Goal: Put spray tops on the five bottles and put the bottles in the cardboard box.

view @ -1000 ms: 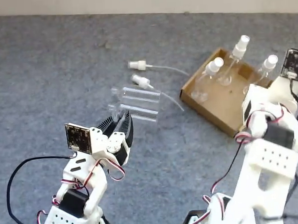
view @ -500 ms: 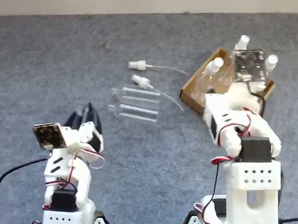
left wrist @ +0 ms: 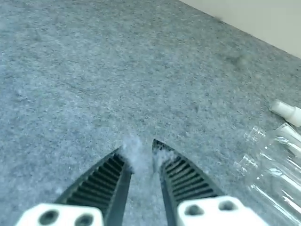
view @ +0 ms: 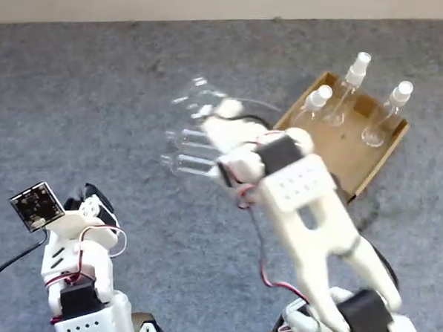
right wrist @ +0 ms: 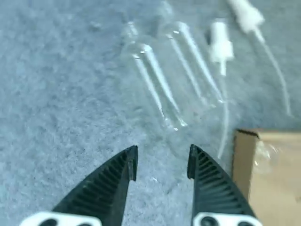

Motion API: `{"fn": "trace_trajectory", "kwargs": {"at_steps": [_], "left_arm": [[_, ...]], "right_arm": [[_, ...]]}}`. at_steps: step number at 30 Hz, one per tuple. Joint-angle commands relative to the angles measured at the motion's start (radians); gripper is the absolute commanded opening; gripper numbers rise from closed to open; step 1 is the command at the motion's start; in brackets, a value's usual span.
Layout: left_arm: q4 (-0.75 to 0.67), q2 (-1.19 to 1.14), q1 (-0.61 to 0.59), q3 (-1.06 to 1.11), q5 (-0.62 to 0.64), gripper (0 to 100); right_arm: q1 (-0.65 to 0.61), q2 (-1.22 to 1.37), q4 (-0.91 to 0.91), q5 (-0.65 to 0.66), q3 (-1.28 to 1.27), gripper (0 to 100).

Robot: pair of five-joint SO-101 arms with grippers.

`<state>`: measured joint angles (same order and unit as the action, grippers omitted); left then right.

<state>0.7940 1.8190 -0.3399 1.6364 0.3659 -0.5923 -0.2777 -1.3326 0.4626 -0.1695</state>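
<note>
Two clear bottles without tops lie side by side on the grey carpet; their necks show in the high view. Beside them lie two white spray tops with long tubes. My right gripper is open just short of the bottles, holding nothing; its arm stretches across the middle. My left gripper is open and holds nothing, low over bare carpet at the left, with the bottles off to its side. The cardboard box holds three upright topped bottles.
Grey carpet covers the whole table, with a pale wall strip along the far edge. A corner of the box sits close beside the right gripper. Open carpet lies at the far left and in front between the two arm bases.
The right arm has swung from over the box leftward to the lying bottles. The left arm has drawn back to the left, away from the bottles.
</note>
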Motion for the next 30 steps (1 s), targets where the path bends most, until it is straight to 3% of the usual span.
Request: {"fn": "trace_trajectory", "kwargs": {"at_steps": [1,7,13,17,24,30], "left_arm": [[0.002,0.016,-0.019,-0.042,0.005,0],[-0.002,0.016,-0.019,-0.027,0.003,0],[-0.002,0.016,-0.016,-0.021,-0.008,0],[-0.002,0.016,-0.015,-0.021,-0.100,0],[0.002,0.016,-0.015,-0.019,-0.115,0],[0.003,0.016,-0.015,-0.018,-0.115,0]], "right_arm": [[-0.068,0.147,-0.007,0.110,0.140,15.2],[-0.087,0.415,0.010,0.288,0.352,15.2],[0.002,0.639,0.102,0.138,0.687,14.9],[0.051,0.785,0.156,0.035,0.866,14.7],[0.137,1.053,0.314,-0.021,1.130,0.6],[0.185,1.242,0.357,-0.054,1.371,0.4]]}}
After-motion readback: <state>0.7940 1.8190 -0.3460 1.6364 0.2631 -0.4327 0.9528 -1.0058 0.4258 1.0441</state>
